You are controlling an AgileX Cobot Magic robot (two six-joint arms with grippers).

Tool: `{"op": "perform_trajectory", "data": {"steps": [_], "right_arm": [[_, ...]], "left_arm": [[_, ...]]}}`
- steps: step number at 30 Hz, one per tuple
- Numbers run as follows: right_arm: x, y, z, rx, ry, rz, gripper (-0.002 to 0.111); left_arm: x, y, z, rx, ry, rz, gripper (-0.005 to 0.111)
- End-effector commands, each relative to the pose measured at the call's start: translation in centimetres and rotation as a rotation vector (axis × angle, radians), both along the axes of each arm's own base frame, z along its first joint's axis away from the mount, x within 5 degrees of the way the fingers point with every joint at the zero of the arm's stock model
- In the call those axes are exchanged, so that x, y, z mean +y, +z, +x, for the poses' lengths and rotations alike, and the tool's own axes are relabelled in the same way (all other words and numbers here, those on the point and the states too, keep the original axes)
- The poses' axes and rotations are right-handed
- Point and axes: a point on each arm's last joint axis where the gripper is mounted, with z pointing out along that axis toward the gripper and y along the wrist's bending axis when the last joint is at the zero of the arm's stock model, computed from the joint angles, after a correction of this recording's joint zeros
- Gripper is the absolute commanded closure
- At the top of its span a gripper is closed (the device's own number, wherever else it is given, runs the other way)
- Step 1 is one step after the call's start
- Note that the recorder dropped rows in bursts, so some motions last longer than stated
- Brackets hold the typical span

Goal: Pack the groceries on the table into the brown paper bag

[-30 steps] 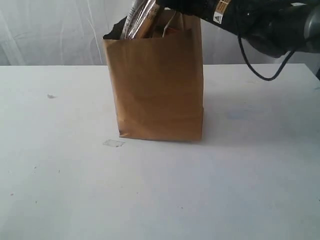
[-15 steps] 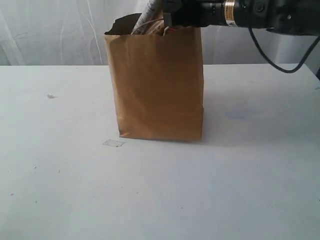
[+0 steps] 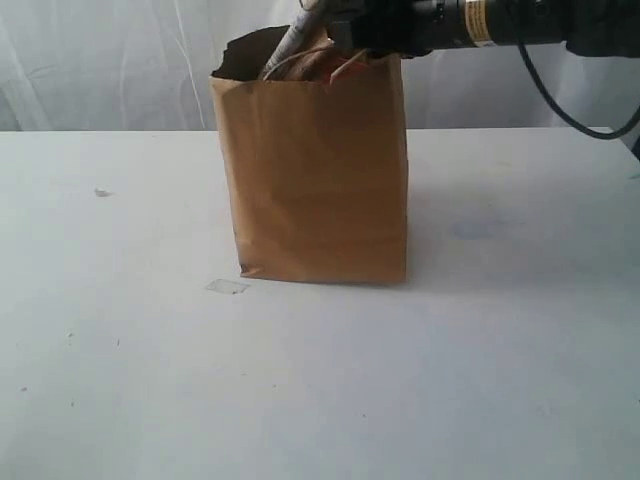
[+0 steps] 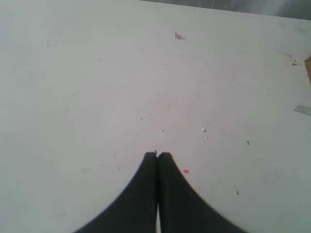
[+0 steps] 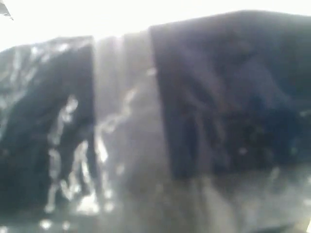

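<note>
The brown paper bag (image 3: 315,170) stands upright in the middle of the white table (image 3: 150,380). The shiny end of the long spaghetti packet (image 3: 298,28) sticks out of its ragged rim, leaning right. My right gripper (image 3: 345,35) reaches in level from the right to the bag's mouth, right beside the packet. The right wrist view is filled by a blurred, glossy dark wrapper (image 5: 121,145), and the jaws do not show. Other groceries are hidden. My left gripper (image 4: 157,154) is shut and empty above bare table (image 4: 97,73); it is outside the exterior view.
A small clear scrap (image 3: 227,287) lies on the table left of the bag's foot, and a speck (image 3: 102,192) lies further left. A black cable (image 3: 560,115) hangs from the right arm. A white curtain hangs behind. Crumbs and a pink dot (image 4: 185,171) lie near the left gripper.
The right arm has come down and levelled out at the bag's mouth. The spaghetti packet has sunk deeper into the bag. The left gripper stays shut.
</note>
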Motion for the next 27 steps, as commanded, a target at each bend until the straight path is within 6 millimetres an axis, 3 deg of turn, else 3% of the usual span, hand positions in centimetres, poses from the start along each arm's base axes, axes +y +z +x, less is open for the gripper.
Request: {"op": "perform_trajectory", "data": {"steps": [1, 6, 12, 19, 27], "right_arm": [[-0.2, 0.8, -0.6, 0.011, 0.019, 0.034, 0.064], [0.1, 0.9, -1.1, 0.030, 0.092, 0.047, 0.064], [-1.4, 1.6, -1.5, 0.037, 0.083, 0.067, 0.064], [-2.3, 0.6, -2.4, 0.075, 0.078, 0.062, 0.052], [-2.7, 0.7, -2.5, 0.077, 0.079, 0.064, 0.051]], "left_arm": [[0.0, 0.1, 0.0, -0.009, 0.002, -0.009, 0.107], [0.0, 0.1, 0.0, -0.009, 0.002, -0.009, 0.107], [0.0, 0.1, 0.0, -0.009, 0.002, -0.009, 0.107], [0.0, 0.1, 0.0, -0.009, 0.002, -0.009, 0.107], [0.0, 0.1, 0.0, -0.009, 0.002, -0.009, 0.107]]}}
